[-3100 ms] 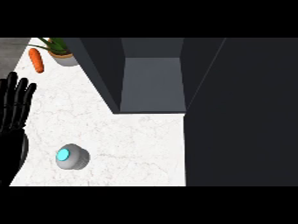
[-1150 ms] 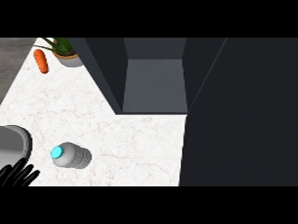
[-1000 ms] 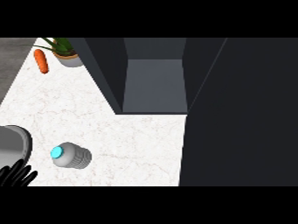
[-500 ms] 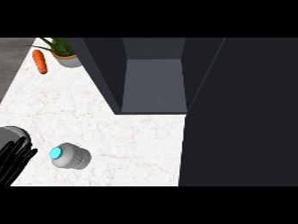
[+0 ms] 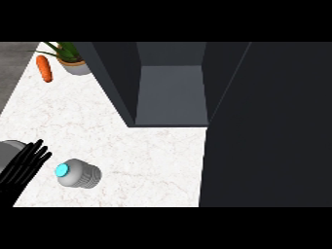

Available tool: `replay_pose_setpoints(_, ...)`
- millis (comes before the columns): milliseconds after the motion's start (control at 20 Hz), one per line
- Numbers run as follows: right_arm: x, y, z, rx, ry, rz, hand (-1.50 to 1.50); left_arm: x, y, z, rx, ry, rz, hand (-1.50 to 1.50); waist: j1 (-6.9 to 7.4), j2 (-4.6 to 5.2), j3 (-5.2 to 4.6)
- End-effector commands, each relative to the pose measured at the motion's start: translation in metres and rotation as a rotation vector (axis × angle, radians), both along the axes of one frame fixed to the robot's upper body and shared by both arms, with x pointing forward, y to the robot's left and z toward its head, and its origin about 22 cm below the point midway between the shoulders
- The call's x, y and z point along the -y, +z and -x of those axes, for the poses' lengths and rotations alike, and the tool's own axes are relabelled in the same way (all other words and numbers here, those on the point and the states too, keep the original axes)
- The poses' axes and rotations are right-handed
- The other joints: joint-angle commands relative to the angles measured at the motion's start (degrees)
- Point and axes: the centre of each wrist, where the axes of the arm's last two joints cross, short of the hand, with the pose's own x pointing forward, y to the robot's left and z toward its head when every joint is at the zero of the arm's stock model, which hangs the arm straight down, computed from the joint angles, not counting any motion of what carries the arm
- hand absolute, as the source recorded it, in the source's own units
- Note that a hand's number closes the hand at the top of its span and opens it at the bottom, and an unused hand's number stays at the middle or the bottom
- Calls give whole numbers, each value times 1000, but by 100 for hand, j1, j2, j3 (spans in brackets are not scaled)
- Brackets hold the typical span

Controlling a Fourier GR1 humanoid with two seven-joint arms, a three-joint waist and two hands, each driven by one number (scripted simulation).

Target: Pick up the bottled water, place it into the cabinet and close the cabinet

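At lower left, the black left hand (image 5: pixel 19 169) lies released, fingers straight, holding nothing. Just right of it on the white veined marble counter (image 5: pixel 136 153) stands the grey ribbed water bottle with a cyan cap (image 5: pixel 79 174). Upper centre gapes the open dark-grey boxy cabinet (image 5: pixel 172 92); upper left lie a smooth orange carrot (image 5: pixel 45 68) and a spiky green potted plant (image 5: pixel 71 58).

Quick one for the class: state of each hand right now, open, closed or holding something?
Left hand: open, fingers straight, beside the bottled water, holding nothing.
Right hand: not in view.
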Motion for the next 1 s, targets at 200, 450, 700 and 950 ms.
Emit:
replay_pose_setpoints(200, -11, -1, 3, 7, 1, 2, -150, -4, -42, -41, -86, 0, -4, -150, -34, 4, -2)
replay_pose_setpoints(450, -11, -6, 3, 5, 7, -11, -150, -18, -71, -41, -134, 37, 4, -150, -22, 4, -2)
replay_pose_setpoints(700, 9, -7, 14, 1, 20, -20, -150, -11, -95, -44, -190, 39, 29, -150, -29, 4, -1)
replay_pose_setpoints(950, -1, -9, 0, -12, 12, -3, -150, -3, -113, -65, -232, 24, 81, -150, -22, 13, -3)
